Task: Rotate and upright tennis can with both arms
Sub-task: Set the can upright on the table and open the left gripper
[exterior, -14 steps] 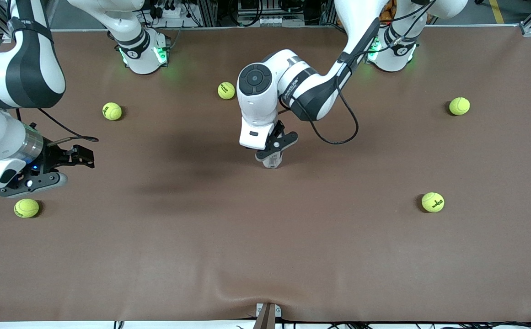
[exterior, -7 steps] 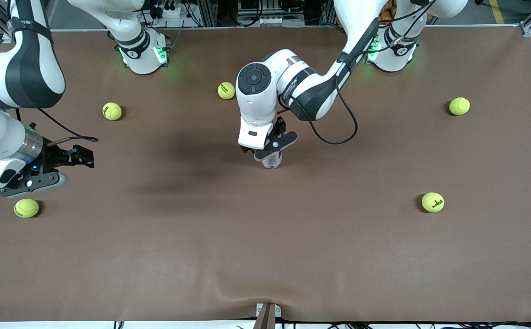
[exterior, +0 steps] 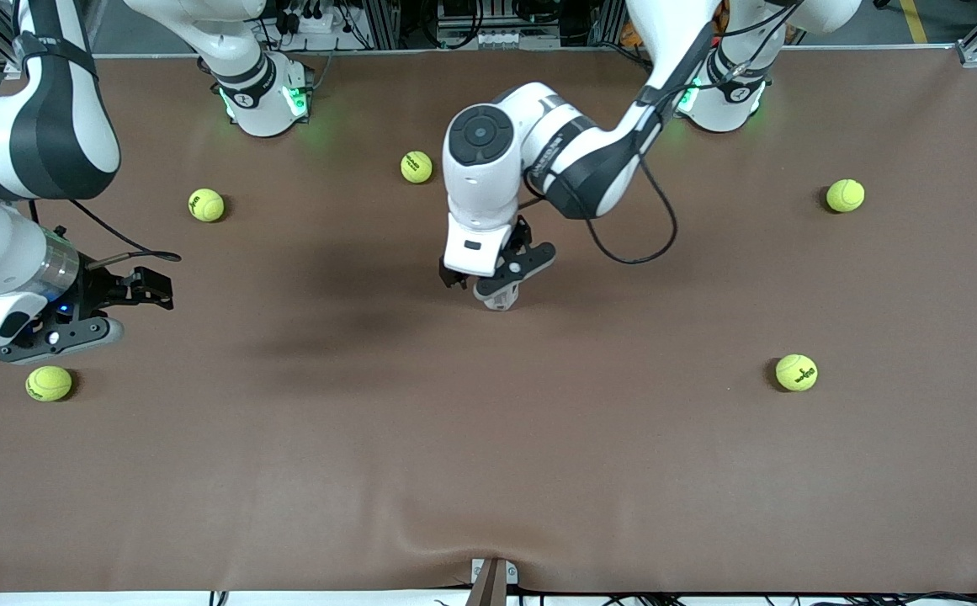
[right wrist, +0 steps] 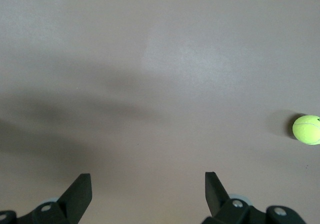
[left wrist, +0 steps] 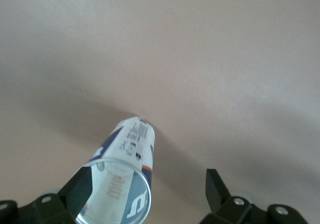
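Tennis can (left wrist: 122, 184) stood upright on the bench (exterior: 488, 438), mid-bench, directly under the left tool (exterior: 492, 282). Left tool was spread wide, fingers (left wrist: 216, 186) above the can's clear rim, no pinch seen. Right tool (right wrist: 148, 189) was spread, holding nothing, waiting high over the bench at the right arm's end, a tennis ball (exterior: 49, 383) just beside it.

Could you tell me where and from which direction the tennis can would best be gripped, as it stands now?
The tennis can stands upright on the table, under the open left gripper. It is probably best gripped across its round wall just under the clear rim, coming straight down from above: the slim tube fits between the fingers there. The right gripper waits open near the right arm's end.
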